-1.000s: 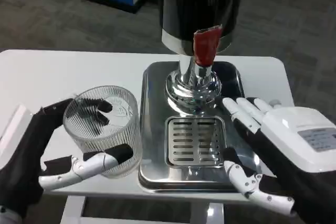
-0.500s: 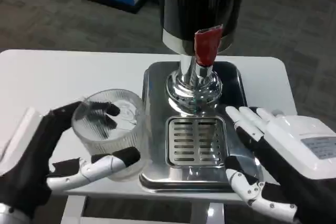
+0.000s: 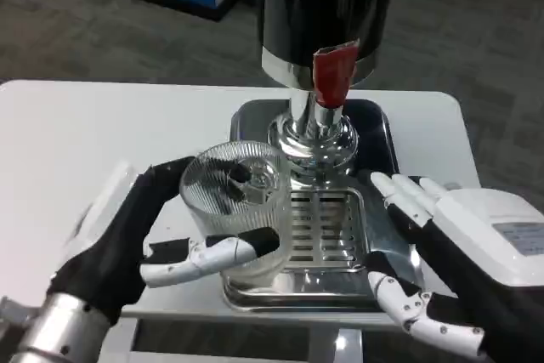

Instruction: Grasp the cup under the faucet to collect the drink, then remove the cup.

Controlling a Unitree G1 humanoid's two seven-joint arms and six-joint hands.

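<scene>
One white table; one black-and-chrome drink dispenser with one red faucet lever; one polished steel drip tray with one slotted grate; two robot hands; one clear ribbed glass cup. Step in hand, as judged: carrying the cup to the faucet — the left hand grips it around its wall, the cup upright over the tray's left edge, beside the spout rather than under it, so the next move calls for a short shift rightward onto the grate. Right hand holds nothing, fingers spread, beside the tray's right edge
</scene>
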